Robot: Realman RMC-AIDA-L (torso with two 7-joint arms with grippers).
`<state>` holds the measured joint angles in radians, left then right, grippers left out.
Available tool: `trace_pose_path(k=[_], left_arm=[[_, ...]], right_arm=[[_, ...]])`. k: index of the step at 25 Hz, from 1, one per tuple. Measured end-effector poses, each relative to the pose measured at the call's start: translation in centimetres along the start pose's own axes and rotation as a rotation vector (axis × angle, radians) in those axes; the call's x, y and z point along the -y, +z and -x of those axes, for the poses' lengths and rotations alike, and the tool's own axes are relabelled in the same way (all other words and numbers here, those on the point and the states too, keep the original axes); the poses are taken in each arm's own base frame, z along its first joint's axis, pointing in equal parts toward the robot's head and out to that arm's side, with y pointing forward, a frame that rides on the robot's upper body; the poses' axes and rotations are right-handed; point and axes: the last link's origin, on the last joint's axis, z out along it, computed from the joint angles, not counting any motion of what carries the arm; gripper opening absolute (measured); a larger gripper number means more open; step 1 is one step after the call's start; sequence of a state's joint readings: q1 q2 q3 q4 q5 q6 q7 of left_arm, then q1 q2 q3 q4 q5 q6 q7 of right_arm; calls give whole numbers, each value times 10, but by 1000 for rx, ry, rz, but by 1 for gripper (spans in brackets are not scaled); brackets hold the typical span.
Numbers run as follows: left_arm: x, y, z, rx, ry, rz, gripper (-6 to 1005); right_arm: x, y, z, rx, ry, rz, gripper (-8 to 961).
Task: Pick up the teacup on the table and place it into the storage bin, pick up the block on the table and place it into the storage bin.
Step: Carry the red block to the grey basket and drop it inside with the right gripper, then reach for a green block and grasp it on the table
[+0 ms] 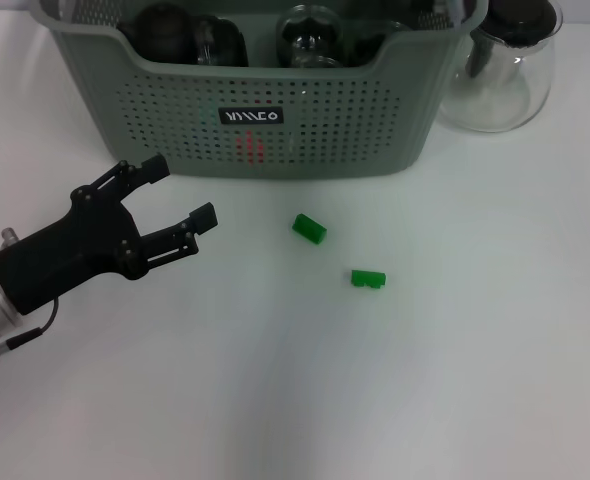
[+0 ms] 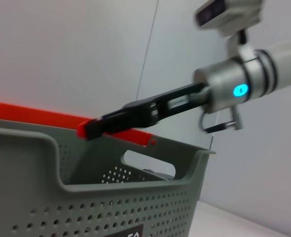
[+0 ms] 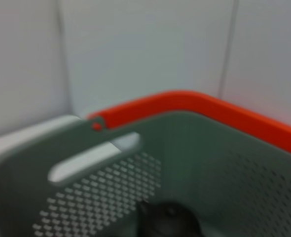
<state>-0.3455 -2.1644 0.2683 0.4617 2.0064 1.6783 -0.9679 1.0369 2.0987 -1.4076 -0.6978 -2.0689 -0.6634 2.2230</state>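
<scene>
The storage bin (image 1: 275, 130) stood at the far side of the white table (image 1: 455, 380), with its black label (image 1: 252, 116) facing the robot. Dark and clear glass things (image 1: 190, 40) sat inside it. One of them may have been the teacup, but I could not tell which. No teacup stood out on the table, so that half of the job looked done. Two small green blocks were not in the bin yet. One green block (image 1: 309, 229) lay on the table a little way in front of the bin. The other green block (image 1: 369, 279) lay just beside it, closer to the robot. So the block part was left to do. The left gripper (image 1: 180, 200) hung above the table, near the front of the bin and off to the left of the blocks. Its two black fingers (image 1: 203, 216) were spread apart and held nothing. I think it would need to go over to a block, come down, and pinch it. The right gripper (image 2: 93, 127) showed in the left wrist view, reaching over the rim of the bin. I could not tell if it was spread or pressed together. A clear glass pitcher (image 1: 505, 70) with a black lid stood next to the bin on the right side.
</scene>
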Motion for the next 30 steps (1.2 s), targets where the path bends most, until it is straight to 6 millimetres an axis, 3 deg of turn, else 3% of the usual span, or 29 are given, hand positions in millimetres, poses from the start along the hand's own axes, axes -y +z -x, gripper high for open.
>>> trace_pose_path(k=[1, 6, 16, 19, 22, 23, 27, 28, 30], left_arm=[[0, 0, 0, 0, 1, 2, 948], [0, 1, -1, -1, 1, 5, 948], [0, -1, 1, 1, -3, -4, 948], [0, -2, 2, 2, -4, -6, 948], [0, -2, 1, 2, -4, -6, 948], [0, -2, 1, 1, -4, -6, 948], [1, -1, 1, 4, -1, -9, 948], [2, 0, 1, 6, 0, -10, 948], [3, 1, 0, 6, 4, -9, 948]], right_arm=[[2, 11, -1, -29, 5, -28, 208], [1, 20, -10, -94, -9, -43, 219], [3, 10, -7, -50, -18, -35, 257], [12, -13, 2, 76, 27, -51, 268], [15, -54, 7, 243, 72, -32, 520], [12, -69, 4, 288, 72, -11, 560], [1, -132, -21, 398, -3, 77, 720], [-4, -161, -41, 394, -50, 118, 760], [-7, -172, -50, 369, -70, 142, 816]])
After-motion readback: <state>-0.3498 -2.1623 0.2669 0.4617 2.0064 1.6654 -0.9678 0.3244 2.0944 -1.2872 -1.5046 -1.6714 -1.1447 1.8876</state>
